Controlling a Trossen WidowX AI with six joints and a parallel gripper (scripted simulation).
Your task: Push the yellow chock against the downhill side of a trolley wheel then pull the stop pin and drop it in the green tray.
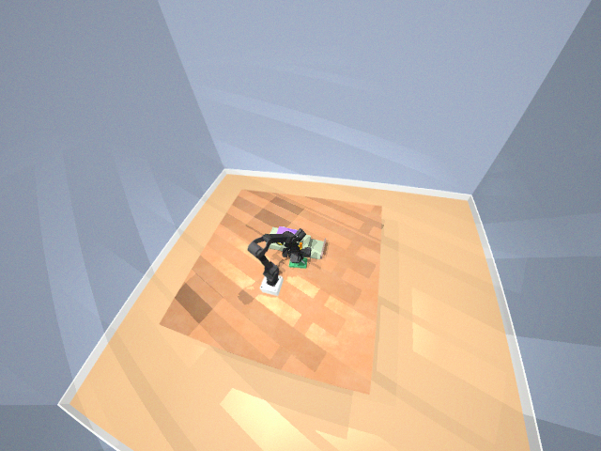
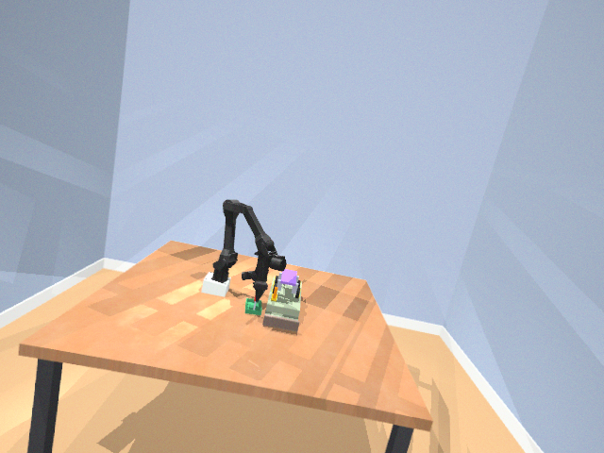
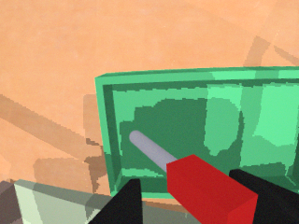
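Note:
My gripper (image 2: pixel 257 297) (image 3: pixel 185 183) is open low over the green tray (image 1: pixel 298 266) (image 2: pixel 249 311) (image 3: pixel 187 75). The stop pin's red head (image 3: pixel 201 184) is between the parted fingers, with a gap on the left finger's side in the wrist view. Its grey shaft (image 3: pixel 151 149) slants over the tray floor; whether its tip touches is unclear. The trolley with its purple top (image 1: pixel 286 228) (image 2: pixel 289 276) stands on the pale green ramp (image 1: pixel 316 248) (image 2: pixel 282 309) (image 3: pixel 39 205). The chock's orange handle (image 1: pixel 300 245) (image 2: pixel 275 293) stands upright by a trolley wheel; wheel contact cannot be made out.
The ramp lies close beside the tray. The arm's white base (image 1: pixel 270 287) (image 2: pixel 215 285) stands on the wooden table (image 1: pixel 334 310) (image 2: pixel 194 351), and the arm reaches over part of the ramp in the top view.

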